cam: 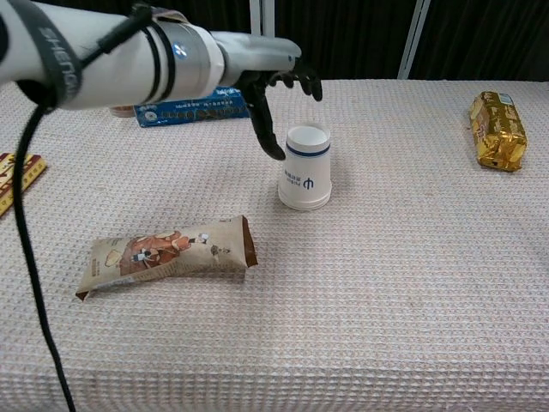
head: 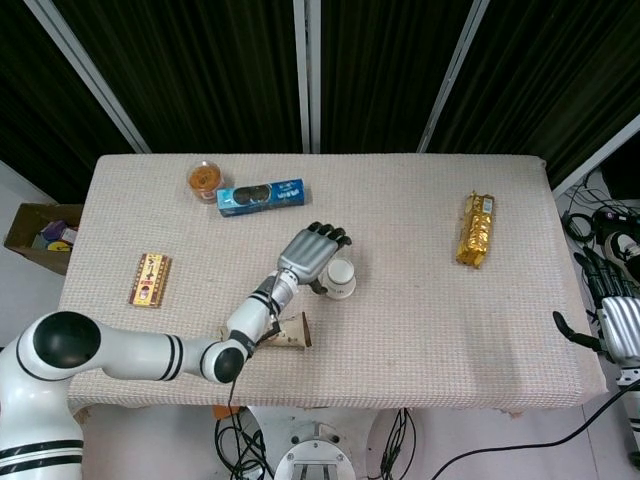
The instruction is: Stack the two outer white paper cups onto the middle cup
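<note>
The cups (cam: 305,167) stand nested as one white stack near the middle of the table (head: 420,330), upside down, with a blue ring near the base, which is on top. From here the stack looks done, but you cannot count how many cups sit inside it, so check that before you call it finished.

Your left robot hand (cam: 276,94) hangs just beside the stack, behind it and to its left, with its fingers spread and nothing in them. It does not seem to touch the cups. Lift it straight up and away. Do not sweep it sideways, or a finger could knock the stack over.

Your right robot hand (head: 620,325) sits far to the right of the cups, off the table edge. It is open.

The top cup shows its closed base. In front of the cups and to their left lies a snack bag (cam: 163,254). Behind them to the left is a blue box (head: 261,196), and past that a small tub (head: 204,179) with something orange-brown in it. Well off to the right of the cups lies a gold pack (cam: 498,130).
</note>
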{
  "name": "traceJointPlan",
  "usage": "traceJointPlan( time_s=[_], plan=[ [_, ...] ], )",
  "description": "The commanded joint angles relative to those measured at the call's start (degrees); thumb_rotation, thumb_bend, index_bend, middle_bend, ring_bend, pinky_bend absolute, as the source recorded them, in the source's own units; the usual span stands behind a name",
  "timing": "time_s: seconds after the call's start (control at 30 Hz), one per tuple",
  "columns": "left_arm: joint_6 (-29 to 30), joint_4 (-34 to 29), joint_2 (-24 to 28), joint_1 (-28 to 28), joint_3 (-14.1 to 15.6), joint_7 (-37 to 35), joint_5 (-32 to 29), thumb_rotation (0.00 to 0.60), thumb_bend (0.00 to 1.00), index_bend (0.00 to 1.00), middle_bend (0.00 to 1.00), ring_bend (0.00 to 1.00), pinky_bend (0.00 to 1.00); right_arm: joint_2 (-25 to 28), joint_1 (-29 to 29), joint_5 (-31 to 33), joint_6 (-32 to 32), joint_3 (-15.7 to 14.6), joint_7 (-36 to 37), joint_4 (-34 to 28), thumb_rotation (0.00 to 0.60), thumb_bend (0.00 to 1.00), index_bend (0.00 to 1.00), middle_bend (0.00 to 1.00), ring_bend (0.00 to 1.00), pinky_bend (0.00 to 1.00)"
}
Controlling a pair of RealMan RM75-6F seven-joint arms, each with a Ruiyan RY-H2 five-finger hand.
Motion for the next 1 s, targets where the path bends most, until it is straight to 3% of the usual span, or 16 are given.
traceJointPlan(
  time_s=[0.03, 0.2, 0.3, 0.53, 0.77, 1.0],
  plan=[
    [9.21, -7.23, 8.47, 8.9, 1.73, -6.06, 10.26, 0.6, 0.11, 0.19, 0.13, 0.1, 0.12, 0.71, 0.02, 0.17, -1.16, -0.39, 0.99, -0.08, 0.6, 0.27, 0.0, 0.0, 0.0, 0.0],
    [23.4, -8.37, 15.11, 20.82, 9.11, -8.45, 24.43, 0.6, 0.13, 0.24, 0.18, 0.12, 0.12, 1.29, 0.6, -1.08, -1.9, -0.72, 5.71, 0.82, 0.6, 0.29, 0.0, 0.05, 0.0, 0.0],
    [30.77, -7.03, 17.74, 28.0, 12.88, -9.82, 29.19, 0.6, 0.13, 0.27, 0.19, 0.12, 0.12, 1.18, 0.89, -1.59, -1.77, -0.64, 5.97, 1.69, 0.6, 0.29, 0.0, 0.05, 0.0, 0.0],
    [39.94, -4.15, 23.1, 42.85, 20.21, -16.36, 36.31, 0.6, 0.13, 0.28, 0.19, 0.12, 0.12, 1.69, 1.36, -3.18, -1.1, -0.82, 4.33, 1.02, 0.6, 0.29, 0.0, 0.07, 0.0, 0.0],
    [46.08, -3.78, 24.66, 54.93, 23.83, -21.54, 41.01, 0.6, 0.11, 0.27, 0.18, 0.12, 0.12, -0.69, -0.25, -0.91, 0.39, -0.4, -4.84, -1.34, 0.6, 0.25, 0.0, 0.05, 0.0, 0.0],
    [50.51, -1.85, 23.31, 63.11, 24.16, -25.01, 47.19, 0.6, 0.09, 0.25, 0.17, 0.12, 0.12, -1.78, -1.12, -0.98, 1.72, -0.44, -9.24, -3.96, 0.6, 0.23, 0.0, 0.02, 0.0, 0.0]
  ],
)
